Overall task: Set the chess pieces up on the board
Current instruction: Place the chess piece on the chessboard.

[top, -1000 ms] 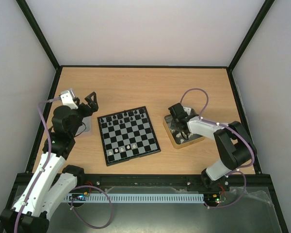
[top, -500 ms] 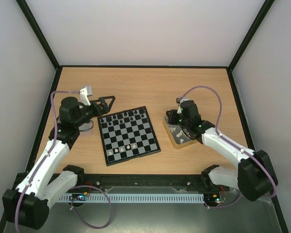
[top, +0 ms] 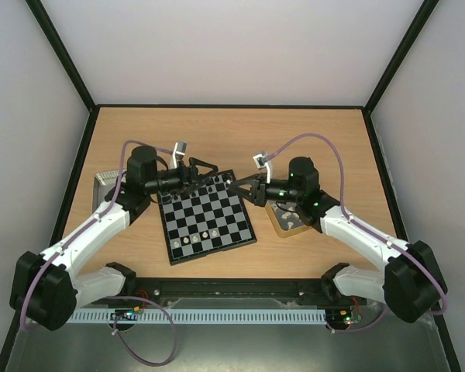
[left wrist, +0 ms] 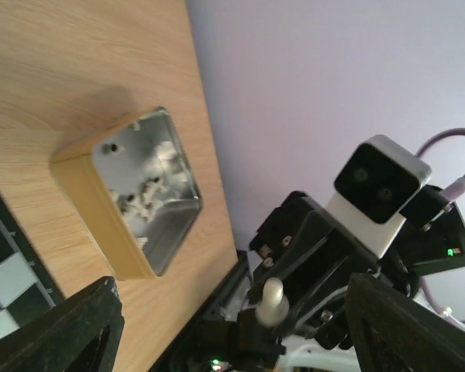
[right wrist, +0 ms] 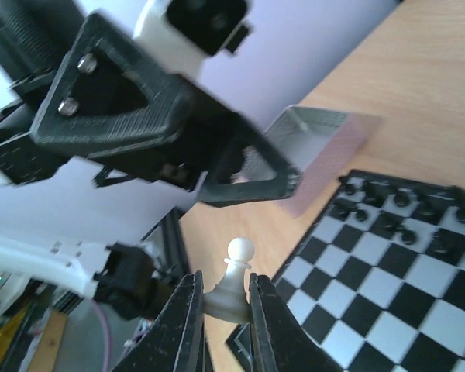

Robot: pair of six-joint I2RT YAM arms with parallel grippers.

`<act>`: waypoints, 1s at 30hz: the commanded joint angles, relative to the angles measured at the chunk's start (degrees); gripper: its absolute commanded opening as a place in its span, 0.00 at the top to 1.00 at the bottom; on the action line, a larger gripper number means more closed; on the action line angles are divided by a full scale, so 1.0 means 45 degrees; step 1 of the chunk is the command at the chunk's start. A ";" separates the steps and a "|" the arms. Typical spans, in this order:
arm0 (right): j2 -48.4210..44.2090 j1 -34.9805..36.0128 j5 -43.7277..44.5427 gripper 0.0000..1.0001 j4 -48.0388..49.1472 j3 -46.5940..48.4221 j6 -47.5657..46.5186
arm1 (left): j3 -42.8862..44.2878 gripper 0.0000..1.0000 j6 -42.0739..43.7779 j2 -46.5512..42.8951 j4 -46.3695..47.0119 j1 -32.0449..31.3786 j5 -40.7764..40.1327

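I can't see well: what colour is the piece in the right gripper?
White. The pawn shows best in the right wrist view.

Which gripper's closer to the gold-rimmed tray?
Right. Right gripper, holding a white pawn, hovers at the corner of the board beside the gold-rimmed tray; left gripper is further off, over its far edge.

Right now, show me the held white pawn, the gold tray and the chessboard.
white pawn (right wrist: 232,283): right wrist view, on its body
gold tray (left wrist: 101,217): left wrist view, on its side wall
chessboard (top: 208,215): top view, on a bare middle square
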 commanded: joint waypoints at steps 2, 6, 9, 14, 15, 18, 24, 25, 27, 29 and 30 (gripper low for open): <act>0.0333 0.0533 -0.2083 0.88 0.0823 0.0668 -0.0582 | 0.0159 0.28 -0.1832 0.0286 0.2378 -0.0234 0.1960; 0.0535 0.0656 -0.2185 0.88 0.0789 0.0882 -0.0769 | 0.0296 0.36 -0.1843 0.0467 0.2394 -0.0485 0.2874; 0.0716 0.0656 -0.2287 0.88 0.0562 0.1131 -0.0943 | 0.0317 0.44 -0.1569 0.0496 0.2128 -0.0616 0.3156; 0.0827 0.0680 -0.2186 0.88 0.0186 0.1405 -0.1200 | 0.0346 0.60 -0.1051 0.0682 0.1736 -0.0877 0.3423; 0.0855 0.0680 -0.2190 0.88 0.0160 0.1426 -0.1202 | 0.0351 0.62 -0.1022 0.0719 0.1804 -0.0905 0.3458; 0.0895 0.0680 -0.2213 0.88 0.0101 0.1410 -0.1222 | 0.0364 0.68 -0.0999 0.0794 0.2140 -0.0999 0.3714; 0.0999 0.0690 -0.2381 0.89 -0.0024 0.1434 -0.1292 | 0.0386 0.80 -0.0869 0.0907 0.2187 -0.1084 0.3797; 0.0986 0.0699 -0.2334 0.89 -0.0108 0.1452 -0.1340 | 0.0375 0.83 -0.0858 0.0908 0.2229 -0.1099 0.3798; 0.0975 0.0690 -0.2263 0.89 -0.0249 0.1483 -0.1427 | 0.0382 0.89 -0.0802 0.0918 0.2193 -0.1104 0.3768; 0.0965 0.0700 -0.2112 0.86 -0.0359 0.1488 -0.1409 | 0.0380 0.96 -0.0756 0.0895 0.2158 -0.1104 0.3745; 0.0955 0.0700 -0.2042 0.82 -0.0499 0.1515 -0.1394 | 0.0394 0.97 -0.0700 0.0897 0.2098 -0.1104 0.3709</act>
